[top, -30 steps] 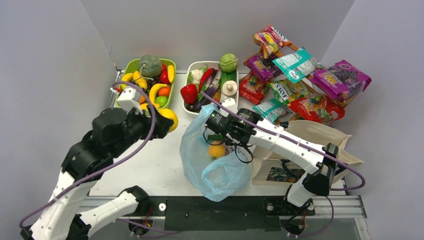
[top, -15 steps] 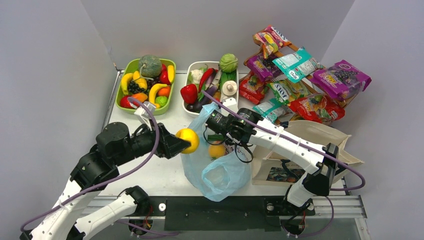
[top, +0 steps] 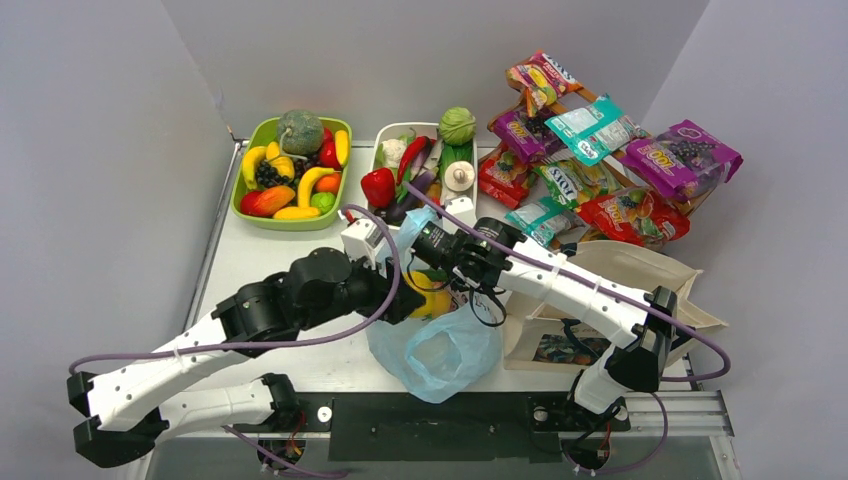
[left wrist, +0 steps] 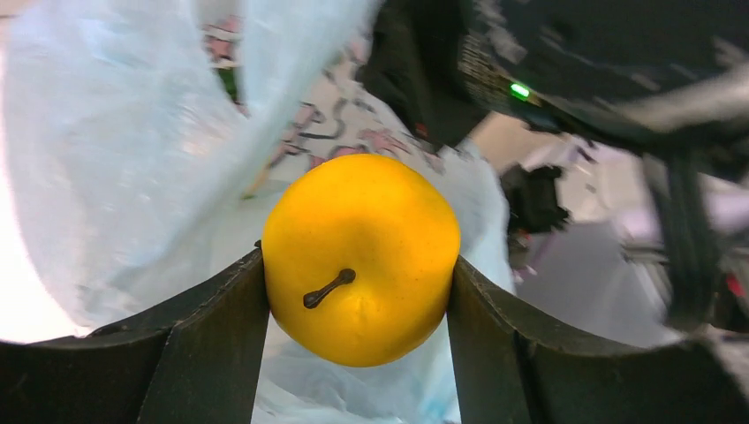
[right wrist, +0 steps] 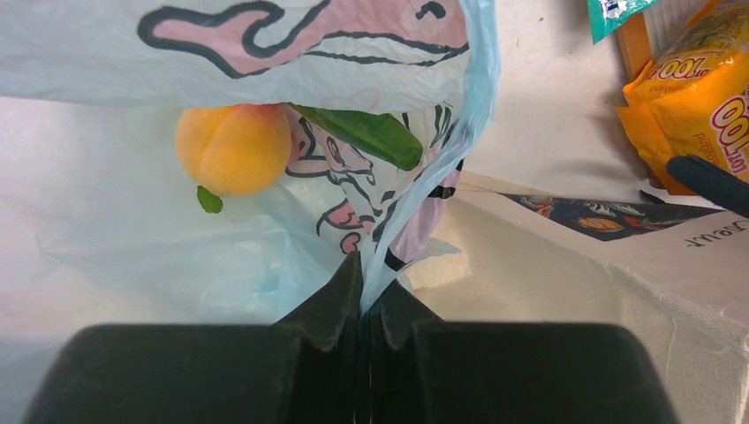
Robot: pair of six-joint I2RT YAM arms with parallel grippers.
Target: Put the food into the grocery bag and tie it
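My left gripper is shut on a yellow toy fruit with a dark stem. It holds the fruit at the open mouth of the light-blue grocery bag, whose film fills the left wrist view. In the top view the left gripper sits at the bag's left rim. My right gripper is shut on the bag's rim and holds it up; from above it is at the bag's far edge. Inside the bag lie an orange peach-like fruit and a green vegetable.
A green tray of toy fruits and a white tray of toy vegetables stand at the back. Several snack packets lie at the back right. A beige canvas tote lies right of the bag, under my right arm.
My left arm has swung right from the green tray, carrying the yellow fruit to the bag's mouth. The right gripper has kept hold of the bag rim without moving.
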